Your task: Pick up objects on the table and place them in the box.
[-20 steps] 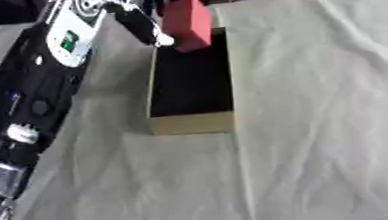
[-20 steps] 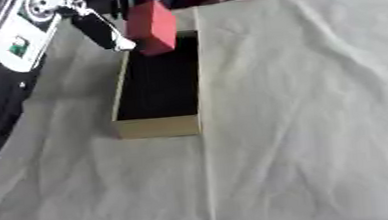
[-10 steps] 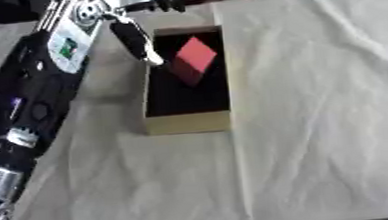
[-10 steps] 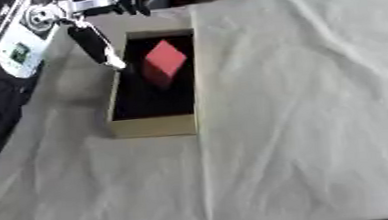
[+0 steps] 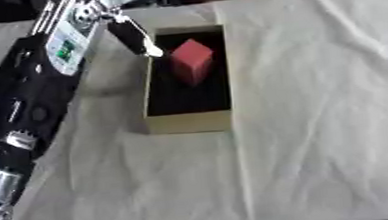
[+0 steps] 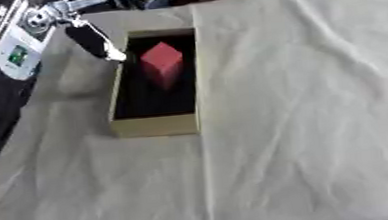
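Table (image 5: pixel 321 121) covered w/ a wrinkled off-white cloth, dark clutter along the far edge, too vague to name. A shallow tan box (image 5: pixel 190 123) w/ a dark interior sat left of centre on the cloth, long side running away from the camera.

Task's thing: a red block (image 5: pixel 192 61), inside the box, toward its far half. It looked turned with a corner toward the camera; can't tell if it was settled flat or leaning on the box floor. Not touching any fingers.

Left hand (image 5: pixel 100 4) came in from the upper left, arm running diagonally down the left side of the view. One dark finger w/ a pale tip (image 5: pixel 136 37) reached down toward the box's left wall, tip just beside the rim and near the block but apart from it. Fingers spread and extended, holding nothing, i.e. released. Judgement: hand placed above the box's far-left rim b/c that's where a drop into the box would be made; block sits under/next to the fingertip for that reason.

Right hand not seen in either view.

No other loose objs visible on the cloth, so as far as shown the placing step looks done for this block. Next probably needs the hand lifted clear w/o catching the box wall; risk is a fingertip nudging the light box or tipping the block.
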Motion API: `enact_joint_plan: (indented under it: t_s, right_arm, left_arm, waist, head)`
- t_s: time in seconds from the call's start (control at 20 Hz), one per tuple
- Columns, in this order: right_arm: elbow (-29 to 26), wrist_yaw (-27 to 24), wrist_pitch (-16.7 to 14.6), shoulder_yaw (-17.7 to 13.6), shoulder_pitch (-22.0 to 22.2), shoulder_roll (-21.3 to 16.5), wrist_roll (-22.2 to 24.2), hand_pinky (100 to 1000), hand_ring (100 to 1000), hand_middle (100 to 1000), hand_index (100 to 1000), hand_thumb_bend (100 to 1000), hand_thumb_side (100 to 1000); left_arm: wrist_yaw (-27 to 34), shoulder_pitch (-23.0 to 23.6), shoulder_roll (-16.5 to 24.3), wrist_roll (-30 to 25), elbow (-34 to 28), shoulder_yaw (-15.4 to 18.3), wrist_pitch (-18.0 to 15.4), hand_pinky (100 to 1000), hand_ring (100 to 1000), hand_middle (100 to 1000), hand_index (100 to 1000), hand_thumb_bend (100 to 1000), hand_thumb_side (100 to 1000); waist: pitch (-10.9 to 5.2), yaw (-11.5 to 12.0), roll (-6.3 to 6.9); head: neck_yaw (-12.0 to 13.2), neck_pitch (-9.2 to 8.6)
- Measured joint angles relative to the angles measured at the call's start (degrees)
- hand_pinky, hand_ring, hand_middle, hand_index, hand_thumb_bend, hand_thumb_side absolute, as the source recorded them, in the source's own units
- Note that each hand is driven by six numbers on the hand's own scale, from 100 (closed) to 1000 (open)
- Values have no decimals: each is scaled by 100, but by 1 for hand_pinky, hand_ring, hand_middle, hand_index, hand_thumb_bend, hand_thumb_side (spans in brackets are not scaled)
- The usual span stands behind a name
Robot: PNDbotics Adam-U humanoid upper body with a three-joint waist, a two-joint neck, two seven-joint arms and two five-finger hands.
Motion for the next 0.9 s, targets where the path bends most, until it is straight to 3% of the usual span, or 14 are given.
enact_joint_plan:
  t_s: [0.05, 0.3, 0.6, 0.9]
  right_arm:
    - [0, 0, 1, -1, 13, 0, -3, 846, 811, 796, 806, 100, 389]
    - [0, 6, -8, -40, 43, -1, -40, 846, 810, 796, 806, 100, 389]
    - [0, 12, -23, -87, 78, -2, -92, 845, 810, 796, 806, 100, 389]
    - [0, 33, -50, -127, 119, -2, -139, 845, 810, 795, 806, 100, 390]
  left_arm:
    - [157, 70, 18, 258, -191, 61, 135, 663, 700, 683, 765, 228, 100]
    - [1212, 613, 358, 1479, -1482, 320, 820, 625, 663, 656, 743, 128, 100]
    - [2260, 1474, 838, 2543, -2910, 695, 1282, 602, 638, 636, 728, 100, 100]
    - [2995, 2287, 1180, 3655, -3928, 1149, 1504, 602, 641, 639, 730, 100, 100]
  waist:
    - [0, 23, 0]
    - [17, 59, 0]
    - [51, 40, 0]
    - [91, 44, -2]
  head:
    - [-7, 0]
    - [-92, 2]
    - [-171, 3]
    - [-199, -3]
